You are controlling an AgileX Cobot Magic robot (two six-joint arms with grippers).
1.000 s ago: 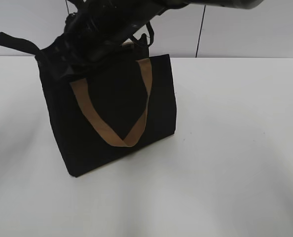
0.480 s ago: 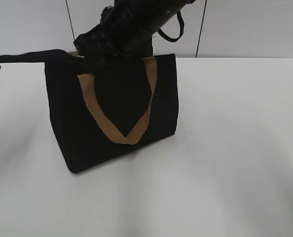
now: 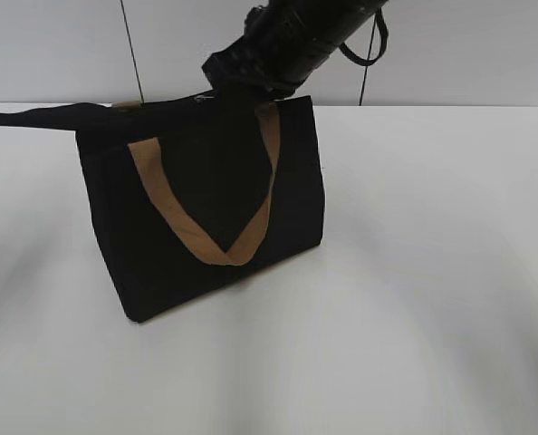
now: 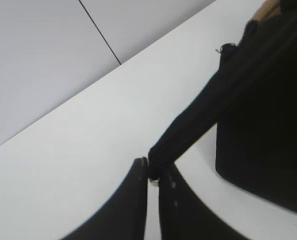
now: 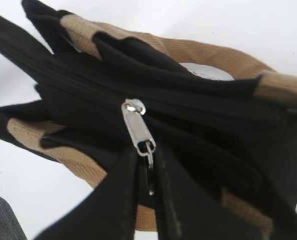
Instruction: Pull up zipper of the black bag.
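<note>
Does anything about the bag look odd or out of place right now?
Yes. A black fabric tail at the zipper end sticks out sideways from the black bag, stretched taut by the left gripper. Nothing looks torn.

Left gripper [image 4: 153, 176] — pinching zipper [image 4: 198, 125] tail

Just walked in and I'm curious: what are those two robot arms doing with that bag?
They are zipping up the black bag standing on the white table. The left gripper is pinched on the end of the zipper tape, which stretches out taut past the bag's side. The right gripper is closed on the ring of the silvery metal pull atop the bag. A tan handle hangs down the front.
</note>
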